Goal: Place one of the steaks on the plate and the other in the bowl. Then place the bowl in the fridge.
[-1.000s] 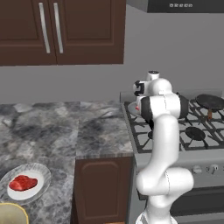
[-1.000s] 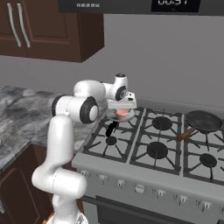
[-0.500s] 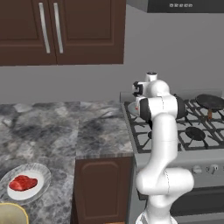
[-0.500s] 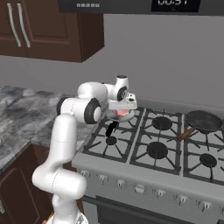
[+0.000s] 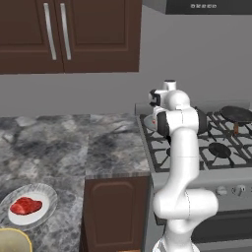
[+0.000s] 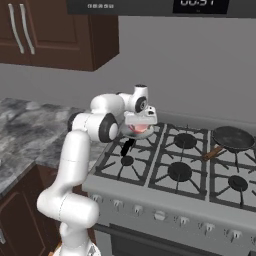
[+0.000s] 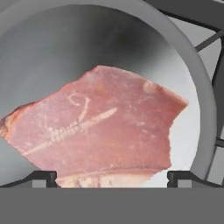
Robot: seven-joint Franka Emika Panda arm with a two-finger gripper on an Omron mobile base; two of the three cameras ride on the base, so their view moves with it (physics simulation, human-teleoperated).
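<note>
One steak (image 5: 25,205) already lay on the plate (image 5: 43,193), far from our claw (image 7: 111,177). The second steak (image 7: 98,129) sat in the pan (image 7: 199,87) directly under the claw, jaws apart, nothing held. Bowl (image 5: 12,242) and fridge steps remained. Pan walls ringed it closely; above stayed open.

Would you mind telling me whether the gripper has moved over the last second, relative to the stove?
Yes. In the right base view the gripper has edged slightly toward the back of the stove, staying open above the steak in the grey pan.
</note>
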